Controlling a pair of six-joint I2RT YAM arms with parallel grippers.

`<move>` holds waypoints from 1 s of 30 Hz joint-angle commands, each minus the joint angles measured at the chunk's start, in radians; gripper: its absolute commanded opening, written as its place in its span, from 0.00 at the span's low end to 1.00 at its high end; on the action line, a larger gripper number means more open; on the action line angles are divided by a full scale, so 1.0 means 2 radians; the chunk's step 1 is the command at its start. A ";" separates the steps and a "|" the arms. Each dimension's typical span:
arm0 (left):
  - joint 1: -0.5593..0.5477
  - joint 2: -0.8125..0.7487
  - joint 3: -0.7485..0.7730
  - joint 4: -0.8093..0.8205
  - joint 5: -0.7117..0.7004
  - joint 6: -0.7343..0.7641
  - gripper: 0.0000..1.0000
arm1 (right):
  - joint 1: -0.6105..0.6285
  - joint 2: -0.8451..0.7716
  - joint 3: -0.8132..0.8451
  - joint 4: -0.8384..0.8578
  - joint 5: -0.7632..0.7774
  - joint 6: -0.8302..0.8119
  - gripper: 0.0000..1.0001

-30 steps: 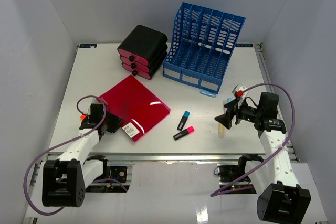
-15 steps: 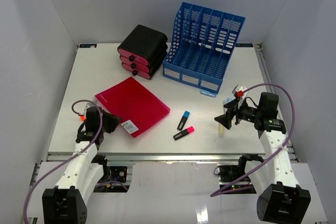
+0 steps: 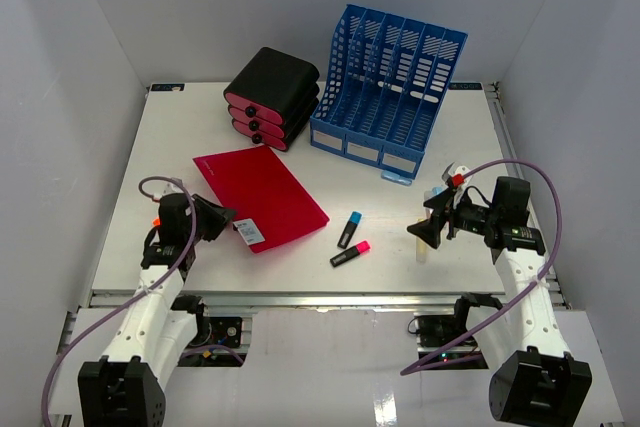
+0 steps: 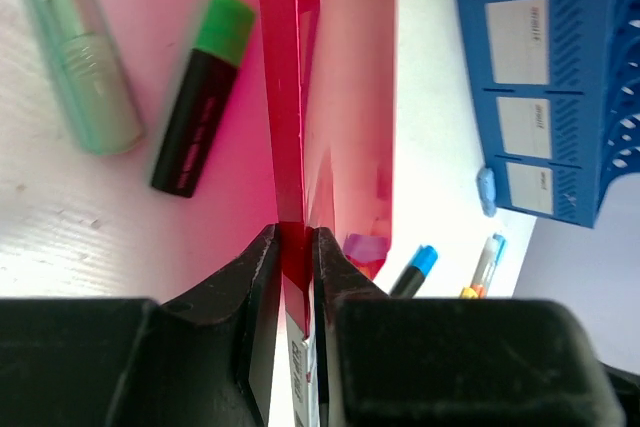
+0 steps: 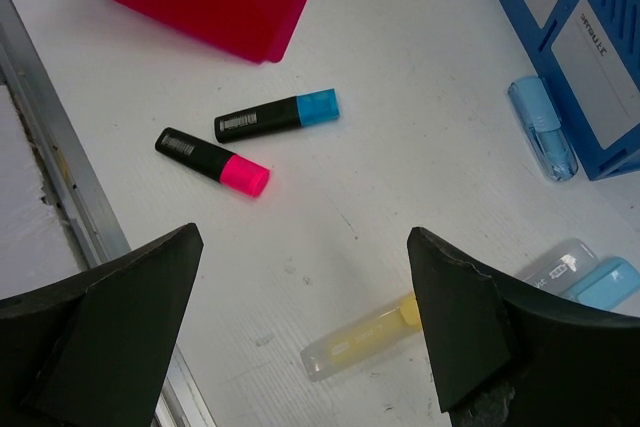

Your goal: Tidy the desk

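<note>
The desk (image 3: 180,127) is a white tabletop with metal rails. My left gripper (image 3: 222,219) is shut on the left edge of a red folder (image 3: 265,192), which it holds raised at that edge. In the left wrist view the folder's edge (image 4: 285,97) runs straight up from between my gripper (image 4: 292,237). A green-capped highlighter (image 4: 200,112) and a pale green tube (image 4: 75,57) lie beneath it. My right gripper (image 3: 428,224) hangs open above a yellow tube (image 5: 365,339), touching nothing (image 5: 305,237).
A blue file rack (image 3: 388,92) and stacked black cases (image 3: 272,95) stand at the back. A blue-capped highlighter (image 3: 350,229) and a pink-capped one (image 3: 351,253) lie at the middle front. Pale blue tubes (image 5: 542,127) lie by the rack's foot.
My left jaws have closed on the folder's left edge and tipped that edge up, so the folder looks narrower from above. The right arm has not moved.
</note>
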 commanded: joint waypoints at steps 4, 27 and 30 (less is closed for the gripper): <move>0.002 -0.006 0.058 0.038 0.039 0.031 0.00 | -0.001 0.035 0.042 -0.027 -0.042 -0.024 0.90; 0.002 -0.081 0.071 0.050 0.186 0.011 0.00 | 0.167 0.256 0.160 0.105 -0.062 0.219 0.90; 0.002 -0.082 0.071 0.051 0.207 0.006 0.00 | 0.184 0.288 0.176 0.137 -0.062 0.257 0.90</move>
